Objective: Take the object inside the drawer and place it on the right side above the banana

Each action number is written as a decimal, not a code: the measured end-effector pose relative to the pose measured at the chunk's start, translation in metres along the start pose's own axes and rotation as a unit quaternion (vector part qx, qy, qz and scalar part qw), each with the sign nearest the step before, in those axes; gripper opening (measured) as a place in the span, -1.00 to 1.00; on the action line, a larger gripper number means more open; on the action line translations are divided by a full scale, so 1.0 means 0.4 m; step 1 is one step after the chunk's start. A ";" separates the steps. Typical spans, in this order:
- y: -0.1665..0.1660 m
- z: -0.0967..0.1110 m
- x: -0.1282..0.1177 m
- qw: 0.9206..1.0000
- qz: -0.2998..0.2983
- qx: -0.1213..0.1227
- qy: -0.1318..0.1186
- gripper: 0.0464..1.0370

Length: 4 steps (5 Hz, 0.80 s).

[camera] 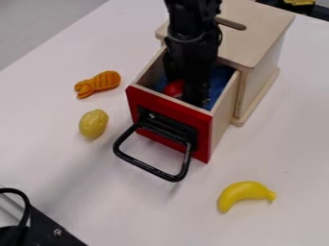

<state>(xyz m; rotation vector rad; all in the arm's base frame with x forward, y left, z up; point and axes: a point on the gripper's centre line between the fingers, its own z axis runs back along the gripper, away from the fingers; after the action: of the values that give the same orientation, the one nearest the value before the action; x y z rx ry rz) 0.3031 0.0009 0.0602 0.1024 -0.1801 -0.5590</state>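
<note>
My gripper (189, 89) hangs down inside the open drawer (170, 124) of the wooden box, near the drawer's red front panel. A red object (173, 88) lies in the drawer at the gripper's left side, partly hidden by it; whether it is held cannot be told. Blue material lines the drawer's bottom. The yellow banana (246, 193) lies on the table at the lower right, in front of the box and apart from it.
The wooden box (257, 36) stands behind the drawer, and a black handle (154, 169) juts from the drawer's front. An orange toy (97, 84) and a yellow lemon (94, 123) lie to the left. Black equipment (48, 226) occupies the lower left corner.
</note>
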 end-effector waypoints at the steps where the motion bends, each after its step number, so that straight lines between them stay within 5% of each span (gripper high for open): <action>1: -0.001 0.000 -0.002 1.000 -0.001 0.003 0.003 0.08; 3: -0.001 0.027 -0.015 1.000 -0.001 0.005 0.014 0.08; 4: 0.002 0.081 -0.020 1.000 0.000 0.023 0.020 0.08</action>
<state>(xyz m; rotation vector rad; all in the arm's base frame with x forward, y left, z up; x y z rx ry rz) 0.2906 0.0043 0.0910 0.1581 -0.1530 -0.5530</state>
